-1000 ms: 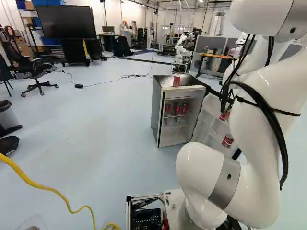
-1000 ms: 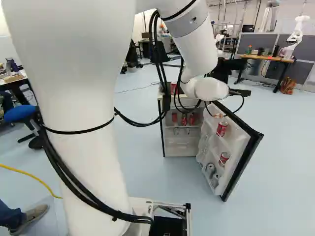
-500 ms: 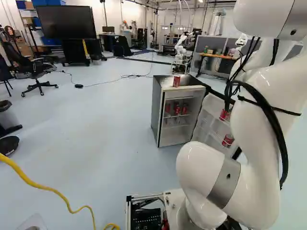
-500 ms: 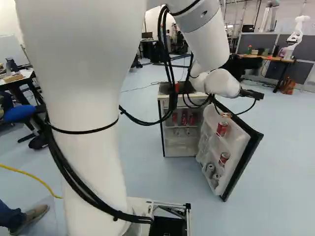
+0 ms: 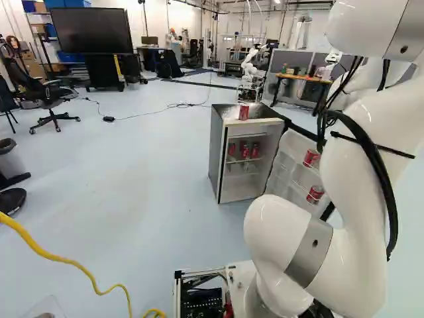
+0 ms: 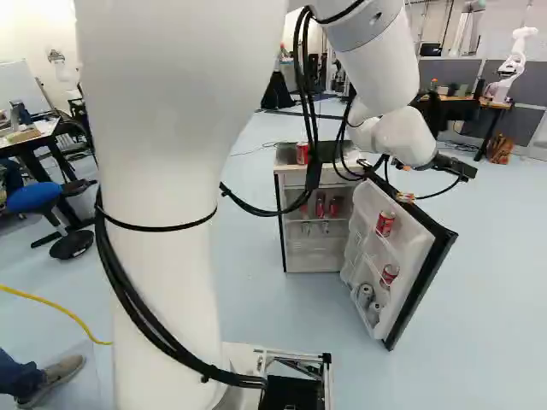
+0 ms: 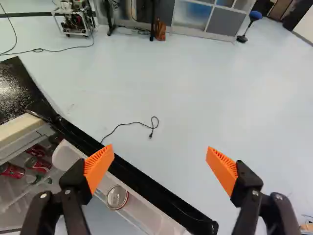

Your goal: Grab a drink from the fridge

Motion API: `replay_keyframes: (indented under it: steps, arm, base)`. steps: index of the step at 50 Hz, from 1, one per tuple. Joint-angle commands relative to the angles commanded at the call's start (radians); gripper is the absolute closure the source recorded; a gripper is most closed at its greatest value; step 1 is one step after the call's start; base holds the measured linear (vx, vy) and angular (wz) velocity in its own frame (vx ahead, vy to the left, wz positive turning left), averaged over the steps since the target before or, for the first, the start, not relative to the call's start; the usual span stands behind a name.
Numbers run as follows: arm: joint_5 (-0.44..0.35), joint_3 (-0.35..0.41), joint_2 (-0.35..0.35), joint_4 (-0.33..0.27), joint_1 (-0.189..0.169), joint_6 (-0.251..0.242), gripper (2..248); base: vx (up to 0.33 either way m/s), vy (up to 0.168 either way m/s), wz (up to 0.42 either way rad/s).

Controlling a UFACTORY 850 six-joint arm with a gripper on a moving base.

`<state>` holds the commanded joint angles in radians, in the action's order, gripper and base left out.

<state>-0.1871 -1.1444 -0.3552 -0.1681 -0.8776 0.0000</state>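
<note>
Approach to the open fridge (image 5: 217,152), prior to grasping. The arm (image 6: 154,213) extends toward the fridge door (image 6: 416,290), which stands swung out with its racks exposed. The gripper (image 7: 160,155) is released, its two fingers spread wide with nothing held between them. Drinks occur at three sites: a red can (image 5: 243,112) upright on the fridge top; red cans (image 5: 245,151) on an inner shelf; and, in the door racks, an upper red can (image 6: 385,224), a lower red can (image 6: 390,274) and silvery cans (image 6: 365,295) beneath. In the wrist view, a can top (image 7: 117,197) lies in a door rack, beside one finger rather than between the two. The step in hand is judged to be alignment, probably with a door can. The next move calls for centring the fingers about one can, clear of the door's dark edge, before closing.
</note>
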Motion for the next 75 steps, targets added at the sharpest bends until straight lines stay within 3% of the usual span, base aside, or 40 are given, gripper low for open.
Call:
replay_keyframes:
  steps: [53, 75]
  arm:
    - [0.321, -0.335, -0.260, 0.096, -0.036, 0.000, 3]
    - [0.451, -0.419, -0.321, 0.117, -0.044, 0.000, 3]
  base:
    - [0.000, 0.000, 0.000]
    - [0.000, 0.000, 0.000]
